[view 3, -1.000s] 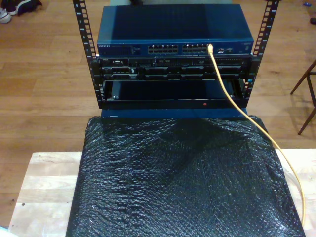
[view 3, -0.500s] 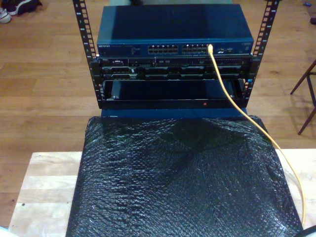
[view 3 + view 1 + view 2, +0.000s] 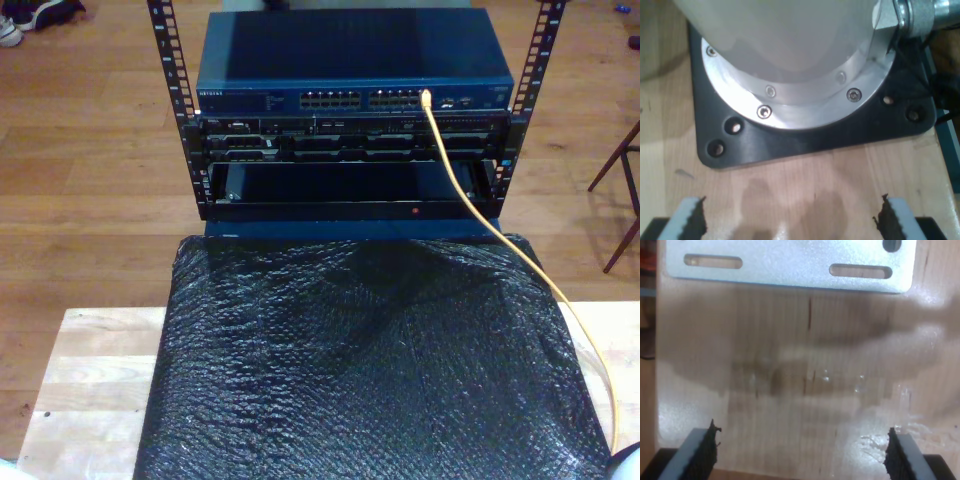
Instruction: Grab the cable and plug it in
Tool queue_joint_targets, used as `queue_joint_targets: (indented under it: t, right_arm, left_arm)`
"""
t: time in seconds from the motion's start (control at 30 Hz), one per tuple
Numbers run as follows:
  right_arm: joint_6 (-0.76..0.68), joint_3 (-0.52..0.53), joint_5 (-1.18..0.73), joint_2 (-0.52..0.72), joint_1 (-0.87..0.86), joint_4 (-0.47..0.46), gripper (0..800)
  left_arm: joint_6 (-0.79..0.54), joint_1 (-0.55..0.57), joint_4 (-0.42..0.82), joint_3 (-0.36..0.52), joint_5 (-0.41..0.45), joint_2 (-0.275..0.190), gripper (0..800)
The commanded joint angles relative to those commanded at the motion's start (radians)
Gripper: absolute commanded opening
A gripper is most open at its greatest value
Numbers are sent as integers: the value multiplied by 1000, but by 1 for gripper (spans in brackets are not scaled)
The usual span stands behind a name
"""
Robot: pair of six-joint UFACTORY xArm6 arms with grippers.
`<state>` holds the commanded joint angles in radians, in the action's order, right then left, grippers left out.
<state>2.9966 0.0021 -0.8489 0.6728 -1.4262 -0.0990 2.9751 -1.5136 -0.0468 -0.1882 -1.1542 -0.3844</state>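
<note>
The yellow-orange cable (image 3: 470, 200) has its tip sitting in a port (image 3: 427, 98) of the blue network switch (image 3: 350, 60) at the top of the rack. From there it runs down across the black mat (image 3: 360, 370) toward the exterior view's lower right. My first gripper (image 3: 792, 222) is open above bare wood, with nothing between its ridged fingers (image 3: 690, 220). My second gripper (image 3: 801, 455) is also open over wood, its fingers (image 3: 702, 452) wide apart and holding nothing. Neither gripper is near the cable.
A black mounting plate (image 3: 805, 140) with a silver arm flange lies ahead of my first gripper. A slotted metal plate (image 3: 790, 260) lies ahead of my second. The wooden table (image 3: 90, 370) carries the mat. A light rounded shape (image 3: 628, 462) and chair legs (image 3: 625, 170) are at the exterior view's right.
A light rounded shape has come into the exterior view's lower right corner, and the shadow on the mat has shifted slightly. The cable has not moved.
</note>
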Motion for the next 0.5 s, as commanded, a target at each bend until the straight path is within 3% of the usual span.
queue_joint_targets:
  t: [0.5]
  right_arm:
    - [2, 32, 66, 26, -11, -2, 799]
  left_arm:
    - [0, 0, 0, 0, 0, 0, 800]
